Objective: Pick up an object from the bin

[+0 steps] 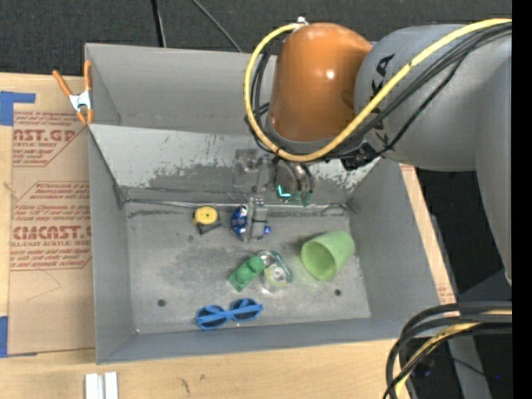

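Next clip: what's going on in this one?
The robot arm reaches into the grey bin from the right, with its gripper low at the back of the floor. It is right next to a small blue thing; a small yellow round piece lies just left of that. Whether anything is gripped cannot be told. Nearer the front lie a green cup on its side, a green-and-clear thing and a blue glasses-shaped piece.

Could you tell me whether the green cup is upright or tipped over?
Tipped over: the green cup lies on its side, its mouth facing sideways rather than up.
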Available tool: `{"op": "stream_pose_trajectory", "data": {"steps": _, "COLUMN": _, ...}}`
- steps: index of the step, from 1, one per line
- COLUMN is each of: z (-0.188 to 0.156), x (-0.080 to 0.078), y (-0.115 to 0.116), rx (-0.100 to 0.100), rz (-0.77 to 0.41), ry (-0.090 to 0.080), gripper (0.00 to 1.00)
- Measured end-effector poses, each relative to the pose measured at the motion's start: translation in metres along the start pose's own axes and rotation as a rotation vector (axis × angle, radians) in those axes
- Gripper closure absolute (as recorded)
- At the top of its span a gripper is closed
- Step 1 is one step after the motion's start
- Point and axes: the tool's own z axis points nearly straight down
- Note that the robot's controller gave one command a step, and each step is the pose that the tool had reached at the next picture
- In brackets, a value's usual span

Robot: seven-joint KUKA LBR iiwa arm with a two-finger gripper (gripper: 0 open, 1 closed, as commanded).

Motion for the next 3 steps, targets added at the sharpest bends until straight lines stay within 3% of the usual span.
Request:
{"op": "stream_pose_trajectory", "data": {"steps": 1, "z": 0.069, "x": 0.037, "y": -0.022, "rx": 0.002, "rz": 0.002, "ry": 0.003, "gripper": 0.0}}
{"op": "stream_pose_trajectory", "data": {"steps": 2, "z": 0.138, "x": 0.103, "y": -0.035, "rx": 0.001, "rz": -0.17, "ry": -0.006, "gripper": 0.0}}
{"op": "stream_pose_trajectory", "data": {"steps": 3, "z": 0.137, "x": 0.102, "y": -0.035, "rx": 0.0, "rz": -0.17, "ry": -0.006, "gripper": 1.0}}
